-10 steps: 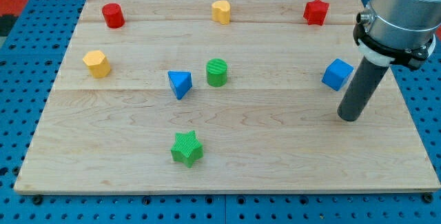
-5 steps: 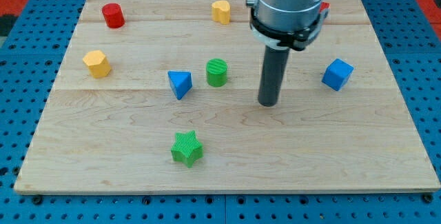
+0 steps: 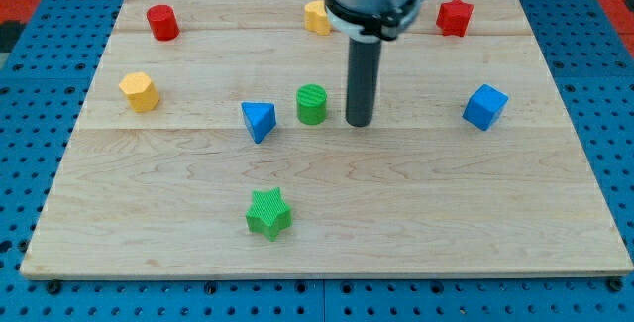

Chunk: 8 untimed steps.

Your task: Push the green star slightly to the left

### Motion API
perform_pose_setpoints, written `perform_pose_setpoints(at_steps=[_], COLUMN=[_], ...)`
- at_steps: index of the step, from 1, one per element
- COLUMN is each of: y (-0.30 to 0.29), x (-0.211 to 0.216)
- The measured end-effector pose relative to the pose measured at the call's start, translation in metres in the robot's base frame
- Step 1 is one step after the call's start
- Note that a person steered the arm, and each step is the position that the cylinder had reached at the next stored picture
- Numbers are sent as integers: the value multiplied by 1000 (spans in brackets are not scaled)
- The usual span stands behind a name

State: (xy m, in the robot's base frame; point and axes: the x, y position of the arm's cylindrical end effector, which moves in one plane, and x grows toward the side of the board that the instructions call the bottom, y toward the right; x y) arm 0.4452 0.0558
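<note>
The green star (image 3: pixel 268 212) lies on the wooden board (image 3: pixel 446 213) near the view's bottom, left of centre. My tip (image 3: pixel 359 122) rests on the board above and to the right of the star, well apart from it. The tip stands just right of the green cylinder (image 3: pixel 311 104), with a small gap between them.
A blue triangle (image 3: pixel 258 121) lies left of the green cylinder. A yellow hexagon (image 3: pixel 139 91) and a red cylinder (image 3: pixel 162 22) are at the view's left. A yellow block (image 3: pixel 316 16), partly behind the arm, and a red star (image 3: pixel 454 16) are at the top. A blue cube (image 3: pixel 484 106) is at the right.
My tip has moved from the view's right, beside the blue cube, leftward and slightly up, ending next to the green cylinder. No block has moved.
</note>
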Motion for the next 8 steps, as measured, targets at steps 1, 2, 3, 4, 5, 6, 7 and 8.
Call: perform_pose_setpoints(at_steps=[1, 2, 3, 4, 5, 6, 7, 8], y=[3, -5, -40, -100, -140, -145, -98, -97], x=[51, 93, 131, 134, 127, 124, 120, 110])
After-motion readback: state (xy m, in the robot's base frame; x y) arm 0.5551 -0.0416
